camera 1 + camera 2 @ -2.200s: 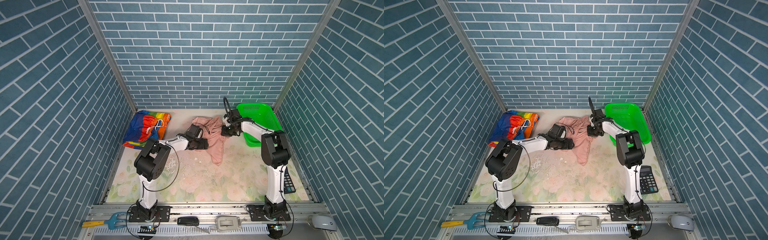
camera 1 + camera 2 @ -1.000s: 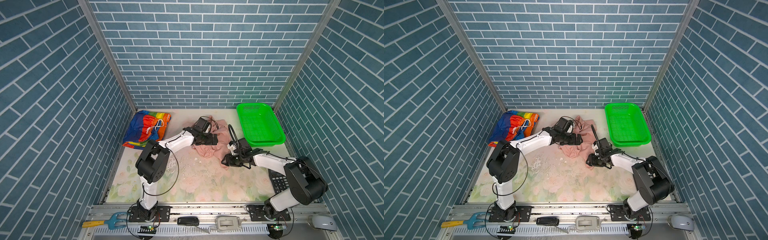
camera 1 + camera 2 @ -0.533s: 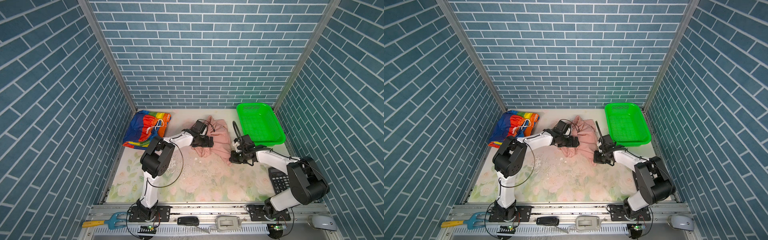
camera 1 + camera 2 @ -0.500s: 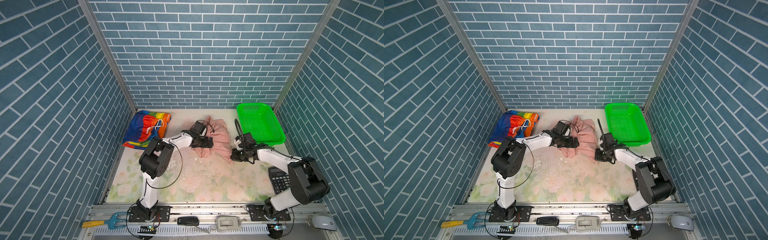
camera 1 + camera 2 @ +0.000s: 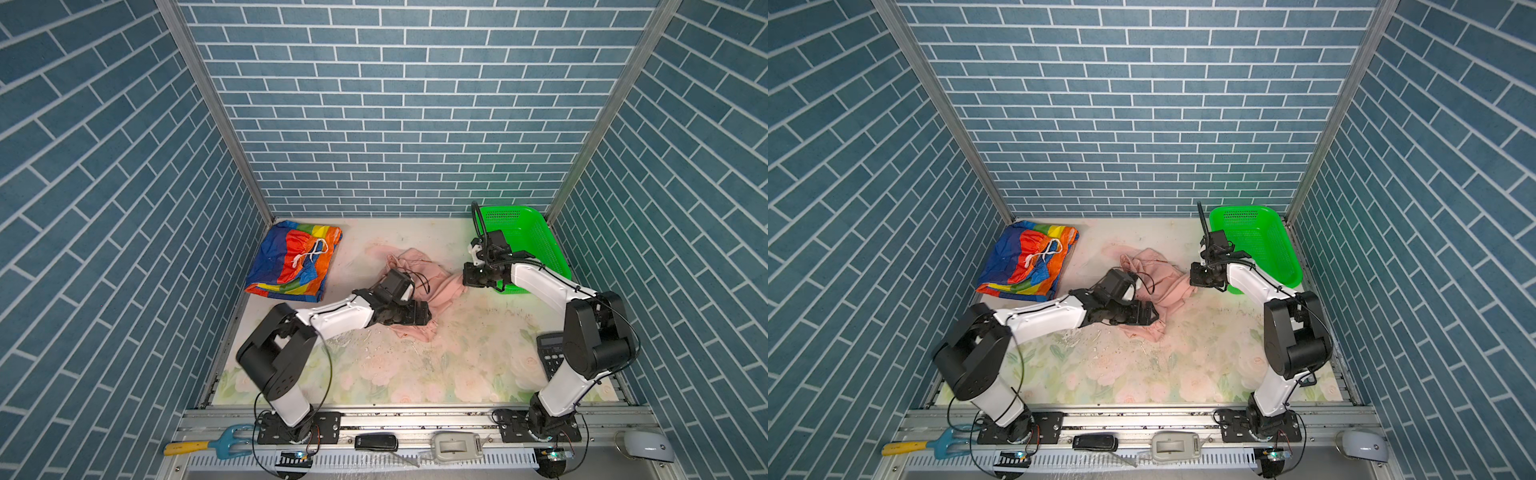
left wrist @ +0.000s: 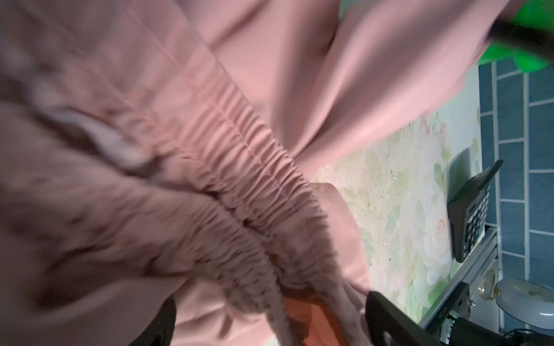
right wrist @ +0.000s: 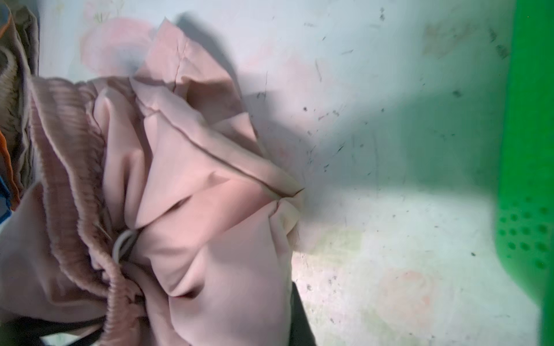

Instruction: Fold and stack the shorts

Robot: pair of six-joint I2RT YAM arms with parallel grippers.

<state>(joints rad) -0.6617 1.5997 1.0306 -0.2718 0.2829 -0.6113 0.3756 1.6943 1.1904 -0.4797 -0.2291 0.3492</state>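
Observation:
The dusty pink shorts (image 5: 436, 286) lie crumpled mid-table in both top views (image 5: 1167, 291). My left gripper (image 5: 422, 318) (image 5: 1150, 318) is open over their near part. In the left wrist view its fingers (image 6: 389, 317) stand wide apart with the gathered waistband (image 6: 239, 167) between them. My right gripper (image 5: 467, 280) (image 5: 1196, 280) is shut on the pink shorts' right edge beside the basket. In the right wrist view the pink cloth (image 7: 209, 209) covers its jaws. The rainbow-striped shorts (image 5: 291, 266) (image 5: 1025, 262) lie folded at the back left.
A green mesh basket (image 5: 536, 245) (image 5: 1279, 245) (image 7: 533, 149) stands at the back right, close behind my right gripper. A black calculator (image 5: 550, 353) (image 6: 473, 209) lies by the right arm's base. Brick walls close in three sides.
My right gripper closed on the pink shorts' edge and drew it back toward the basket. My left gripper, still open, moved toward the front over the waistband.

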